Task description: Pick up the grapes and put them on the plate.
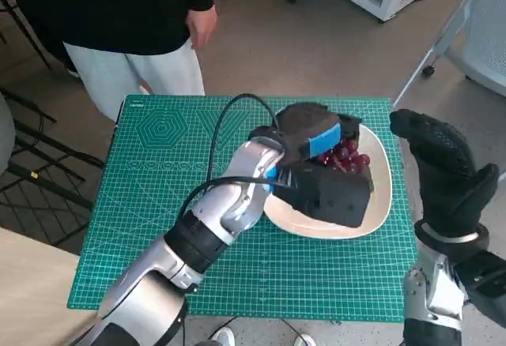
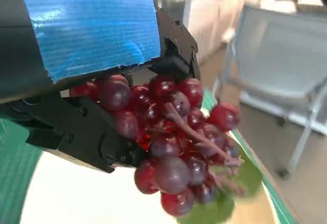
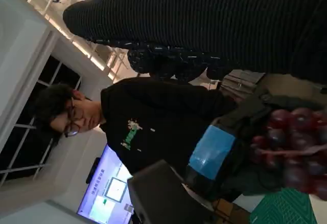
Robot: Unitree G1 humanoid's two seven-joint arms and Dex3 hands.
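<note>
Head view: left robot hand [image 1: 320, 144], black w/ blue tape on its back, sits over the white plate [image 1: 379, 196] on the green cutting mat [image 1: 158, 204] that covers the worktop [image 1: 32, 283]. Grapes [image 1: 345, 157] show as a dark red cluster just past the taped back, above the plate's inner area. Can't tell from this view whether they touch the plate.

Left wrist view: the left robot hand's fingers [image 2: 82, 132] are closed on the grapes [image 2: 173, 147], so it grips the bunch by its upper part. The rest of the cluster, w/ a pale stem, hangs out past the fingers. A green leaf lies under the bunch, and the plate [image 2: 76, 193] is pale below it.

Right robot hand [image 1: 443, 164], in the knitted glove, is raised beside the worktop's right edge, well apart from the plate, holding nothing. Its fingers look loosely curled w/ gaps between them, but how far they are bent isn't clear.

Right wrist view: the glove [image 3: 204, 24] fills the upper part, w/ the taped left robot hand [image 3: 214, 150] and grapes [image 3: 291, 142] beyond it. A person [image 3: 153, 127] in a black top is behind; in head view the person [image 1: 118, 14] stands at the far side of the worktop.
</note>
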